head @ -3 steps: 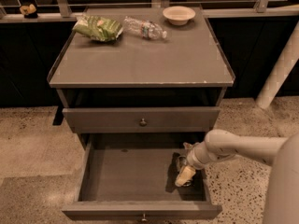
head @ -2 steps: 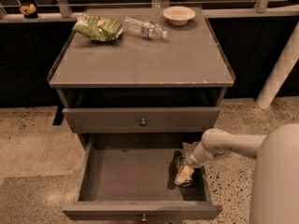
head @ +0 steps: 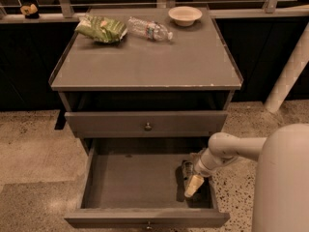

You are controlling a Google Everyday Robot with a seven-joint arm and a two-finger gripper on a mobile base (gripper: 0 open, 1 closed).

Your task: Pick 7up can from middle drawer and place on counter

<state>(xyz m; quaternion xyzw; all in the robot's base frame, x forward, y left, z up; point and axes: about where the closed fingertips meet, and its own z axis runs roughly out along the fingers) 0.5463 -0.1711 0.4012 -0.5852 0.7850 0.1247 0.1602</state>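
The middle drawer (head: 140,218) stands pulled open at the bottom of the grey cabinet. The 7up can (head: 186,169) shows as a small dark metallic shape at the right side of the drawer floor, partly hidden by my gripper. My gripper (head: 192,181) is down inside the drawer right at the can, with its pale tip pointing to the drawer's front. The counter (head: 145,62) is the cabinet's flat grey top, above and behind.
On the counter's far edge lie a green snack bag (head: 101,29), a clear water bottle (head: 149,30) and a pale bowl (head: 185,15). The upper drawer (head: 145,124) is closed. My arm's thick pale segment (head: 282,178) fills the right foreground. A white post (head: 289,71) stands at right.
The gripper stays at the same spot by the can. The arm's near segment has swung further into view at the right.
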